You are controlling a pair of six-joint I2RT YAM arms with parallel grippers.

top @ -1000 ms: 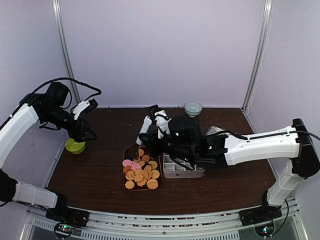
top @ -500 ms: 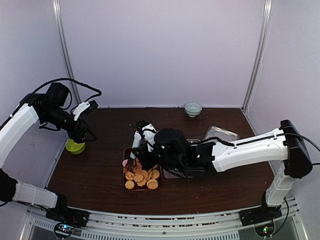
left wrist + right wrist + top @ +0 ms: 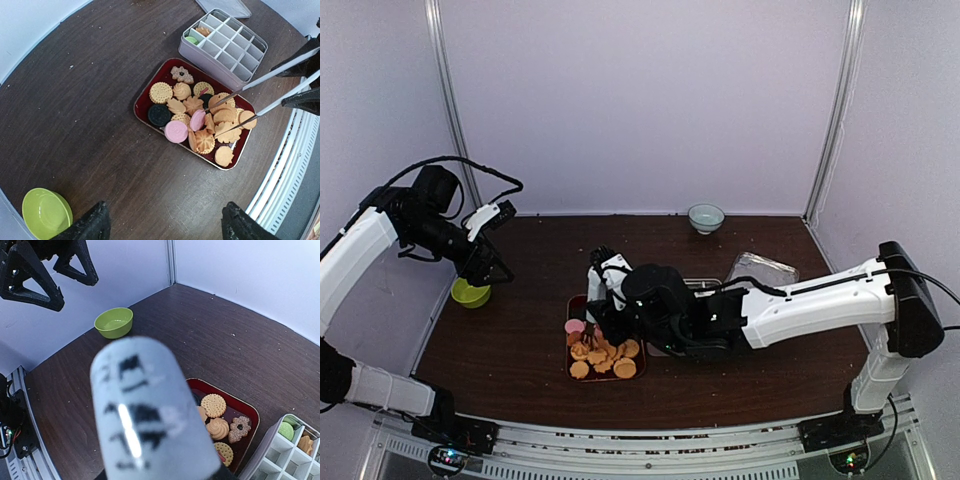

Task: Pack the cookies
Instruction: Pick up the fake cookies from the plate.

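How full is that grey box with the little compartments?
Nearly empty: the grey box holds one green cookie and one orange cookie; other compartments look bare.

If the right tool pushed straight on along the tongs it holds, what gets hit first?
Right tool holds metal tongs aimed into the red tray; their tips would meet the golden cookies mid-tray first, probably, though height above them is unclear.
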